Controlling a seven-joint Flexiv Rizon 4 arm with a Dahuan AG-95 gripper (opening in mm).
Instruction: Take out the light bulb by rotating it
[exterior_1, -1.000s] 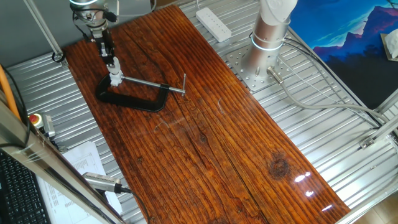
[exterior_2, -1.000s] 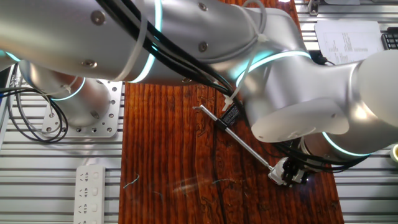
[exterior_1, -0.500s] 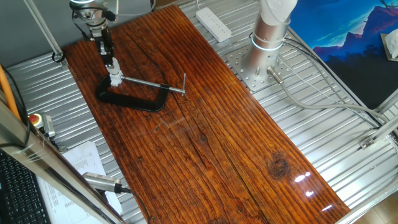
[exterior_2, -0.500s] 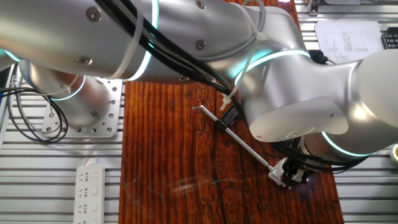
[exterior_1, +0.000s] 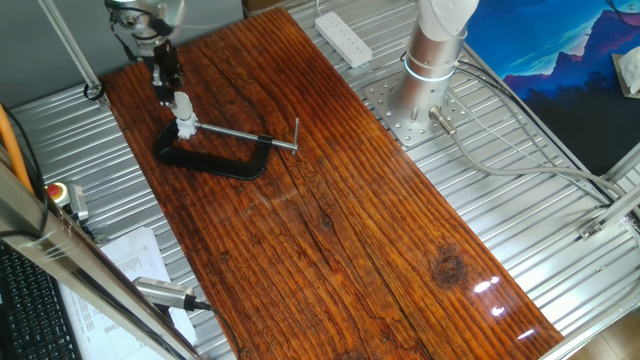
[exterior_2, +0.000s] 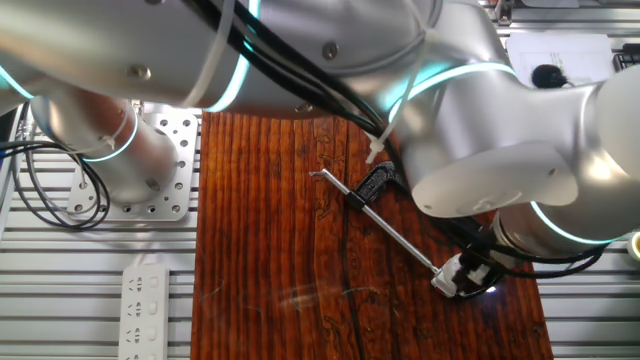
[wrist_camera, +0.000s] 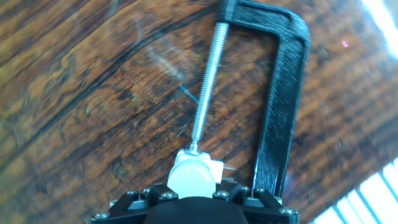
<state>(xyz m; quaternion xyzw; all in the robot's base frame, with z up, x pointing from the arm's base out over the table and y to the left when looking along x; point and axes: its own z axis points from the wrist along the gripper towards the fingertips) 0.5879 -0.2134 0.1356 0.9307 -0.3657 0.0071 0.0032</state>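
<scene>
The light bulb (wrist_camera: 191, 177) is small and frosted white. It sits between my gripper's (wrist_camera: 194, 198) jaws at the bottom of the hand view, and the gripper is partly open. Behind it a white socket stub (wrist_camera: 215, 167) sits at the end of the steel screw rod (wrist_camera: 205, 87) of the black C-clamp (wrist_camera: 283, 93). In one fixed view the gripper (exterior_1: 167, 82) stands over the bulb (exterior_1: 182, 102) at the clamp's (exterior_1: 215, 160) left end. Whether bulb and socket still touch I cannot tell. In the other fixed view the bulb (exterior_2: 453, 276) shows beside the black fingers (exterior_2: 480, 262).
The clamp lies on a long wooden board (exterior_1: 330, 220). A white power strip (exterior_1: 343, 38) and the arm's base (exterior_1: 430, 60) stand at the back. A red button (exterior_1: 58, 192) and papers (exterior_1: 130, 260) lie left. The arm (exterior_2: 300, 60) hides much of the other fixed view.
My gripper has risen a little. The white column under it looks longer. The clamp has not moved.
</scene>
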